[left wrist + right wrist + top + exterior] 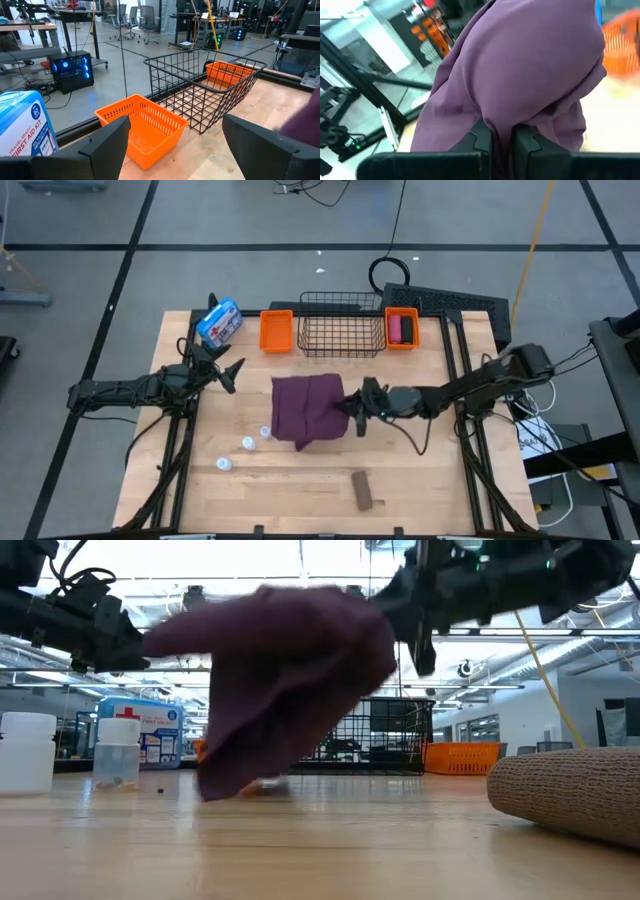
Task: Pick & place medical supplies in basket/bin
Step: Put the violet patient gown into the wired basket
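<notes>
The maroon cloth (305, 410) hangs bunched from my right gripper (356, 412), which is shut on it at mid-table. In the low view the cloth (280, 680) droops to a low corner (225, 785) at about table height. My left gripper (226, 370) is open and touches nothing, beside the blue-and-white pouch (220, 322). Three white vials (247, 443) stand near the cloth. A brown roll (364, 490) lies by the near edge. The pink and black rolls (401, 329) sit in the right orange bin (402, 343). My right gripper pinches the cloth's right-hand side between its two fingers (482, 137), on a bunched fold (502, 117) of several layers. The fingers come level from the table's right. The cloth is lifted and sags slack to the left; whether its low corner touches the table I cannot tell.
The black wire basket (343, 330) stands at the far edge between the right bin and the left orange bin (276, 331), just beyond the cloth. The left wrist view shows the left bin (142, 127) and the basket (205, 95) ahead. Bare wood lies at the table's near left.
</notes>
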Robot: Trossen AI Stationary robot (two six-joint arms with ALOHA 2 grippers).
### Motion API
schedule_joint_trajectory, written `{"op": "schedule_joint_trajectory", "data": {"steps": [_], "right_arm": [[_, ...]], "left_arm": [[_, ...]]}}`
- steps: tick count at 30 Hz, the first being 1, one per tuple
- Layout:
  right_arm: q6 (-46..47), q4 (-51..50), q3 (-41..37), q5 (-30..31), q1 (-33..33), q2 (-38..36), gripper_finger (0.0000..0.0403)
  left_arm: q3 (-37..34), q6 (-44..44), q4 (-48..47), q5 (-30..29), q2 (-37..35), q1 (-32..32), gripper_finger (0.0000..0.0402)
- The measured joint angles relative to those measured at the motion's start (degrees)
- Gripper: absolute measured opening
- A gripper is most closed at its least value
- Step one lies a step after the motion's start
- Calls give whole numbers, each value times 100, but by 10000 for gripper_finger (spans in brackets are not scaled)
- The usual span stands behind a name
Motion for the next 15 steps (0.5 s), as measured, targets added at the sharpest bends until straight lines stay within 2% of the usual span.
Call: {"op": "schedule_joint_trajectory", "data": {"steps": [11, 15], "right_arm": [[-768, 24, 4, -61, -625, -1033, 16], [-769, 26, 4, -523, -1060, -1301, 16]], "left_arm": [[0, -1, 0, -1, -1, 0, 324], [0, -1, 0, -1, -1, 0, 324]]}}
